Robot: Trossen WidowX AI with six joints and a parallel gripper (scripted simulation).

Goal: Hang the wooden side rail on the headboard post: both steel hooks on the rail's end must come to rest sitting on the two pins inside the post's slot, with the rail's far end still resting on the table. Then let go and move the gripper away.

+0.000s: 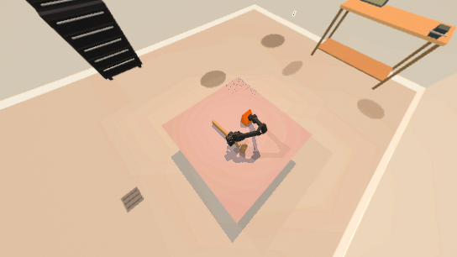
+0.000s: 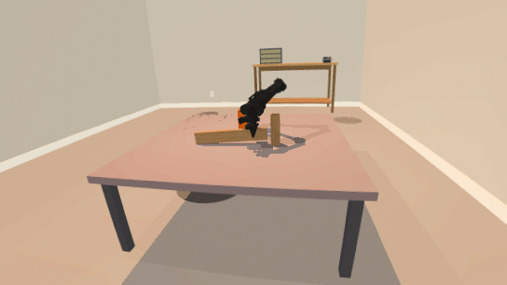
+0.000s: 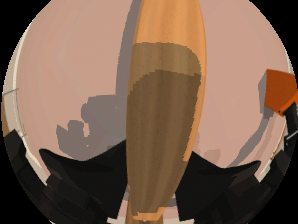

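Rail: the wooden rail (image 1: 220,127) (image 2: 219,137) (image 3: 170,27) was lying across the middle of the worktop (image 1: 197,118) (image 2: 186,165) (image 3: 65,60), its near end just beside the post (image 1: 244,148) (image 2: 275,130), with a thin gap showing between them in the exterior view.
Fingers: the black fingers (image 1: 230,139) (image 2: 253,130) were closed on the rail near its post end, one on each side of the wood.
Far end: sat low over the worktop; honestly couldn't tell if it was touching.
Tilt: the post end looked a bit higher than the far end in the exterior view.
Hooks: couldn't make out either one, way too small or tucked out of sight.
Slot and pins: same deal, the post was upright but its slot and pins weren't readable from any angle.
Wrist view: rail ran right up the middle, top end cut off by the frame, lower part in dark shadow.
Arm: the black arm (image 1: 262,127) (image 2: 266,95) reached over from the orange block (image 1: 247,118) (image 2: 241,125) (image 3: 280,89), which was mostly hidden behind it in the exterior view and clipped at the wrist view's right edge.
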